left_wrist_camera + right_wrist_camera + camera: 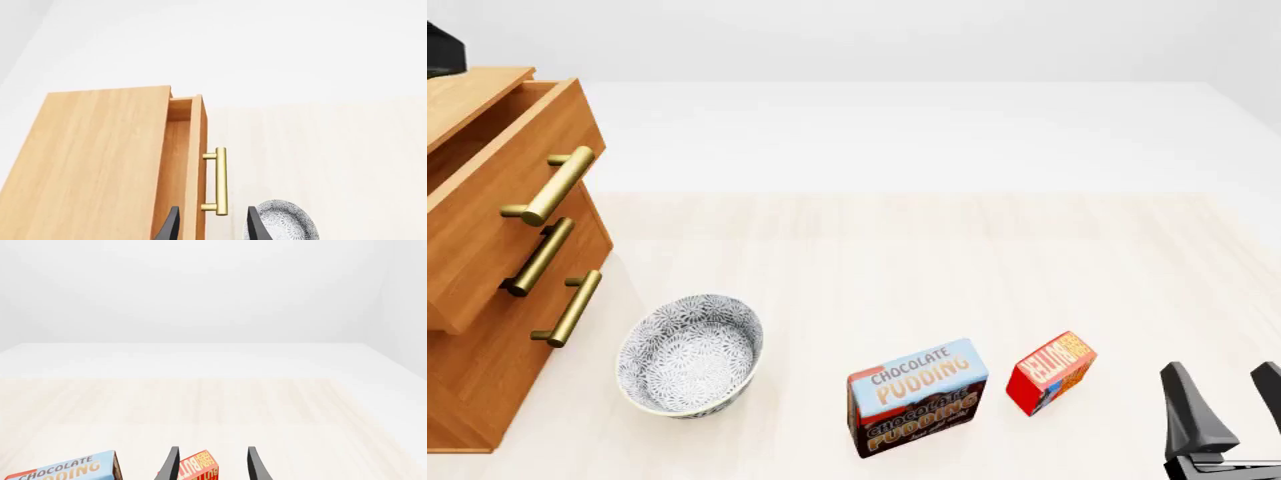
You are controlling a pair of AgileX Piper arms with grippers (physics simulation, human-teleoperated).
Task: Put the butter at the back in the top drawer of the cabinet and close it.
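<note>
Left wrist view: left gripper [212,227] parted, empty, facing the brass handle [218,181] of the top drawer [193,165], slightly pulled out of the cabinet [93,165]; patterned bowl [285,221] beside. Front view: 3 drawers; bowl between cabinet and "CHOCOLATE PUDDING" box [917,397]; butter [1050,372] just right of it, apart, on the table [961,260]. Right gripper [1232,398] parted, empty. Right wrist view: butter between the fingertips [171,466], contact unclear; "BUTTER" partly legible.

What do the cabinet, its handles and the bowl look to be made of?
The cabinet: orange-brown wood, with visible grain and a matte look. The handles: brass-like metal, judging by the golden sheen. The bowl: probably glazed ceramic, white with a fine blue-grey pattern. As renders, these are only appearances.
</note>
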